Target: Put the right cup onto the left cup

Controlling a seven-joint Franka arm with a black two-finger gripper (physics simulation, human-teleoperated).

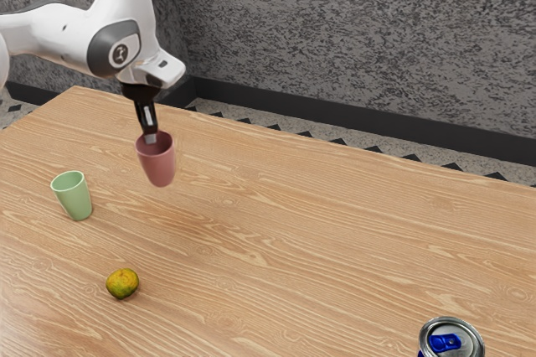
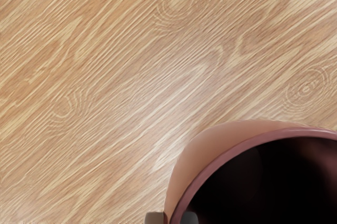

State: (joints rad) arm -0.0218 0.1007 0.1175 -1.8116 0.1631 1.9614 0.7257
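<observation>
Holding the pink cup: the gripper [image 1: 151,137] pinches its wall at the rim [image 2: 263,138], one finger inside and one outside; the cup hangs over the table, mouth up, slightly tilted.
Pink cup [image 1: 157,164]: likely light and stiff; smooth sides could slip or swivel about a one-sided pinch. Rim wall is a fair hold, leaving the base free to enter the other cup.
Pink cup's shape: round, handleless, tapering to a narrower base; dull rose outside, dark within.
Green cup [image 1: 74,199]: upright on the table, toward the exterior view's left, well apart; pale, smooth, similarly tapered, probably easy to nudge or tip.
Mandarin [image 1: 122,284]: squat, mottled yellow-green, likely to roll if brushed.
Soda can [image 1: 451,342]: silvery metal lid, blue tab.
Tabletop [image 1: 293,231]: light wood, wavy streaked grain.
Wall [image 1: 360,30]: rough, speckled grey above dark skirting [image 1: 335,122].
</observation>
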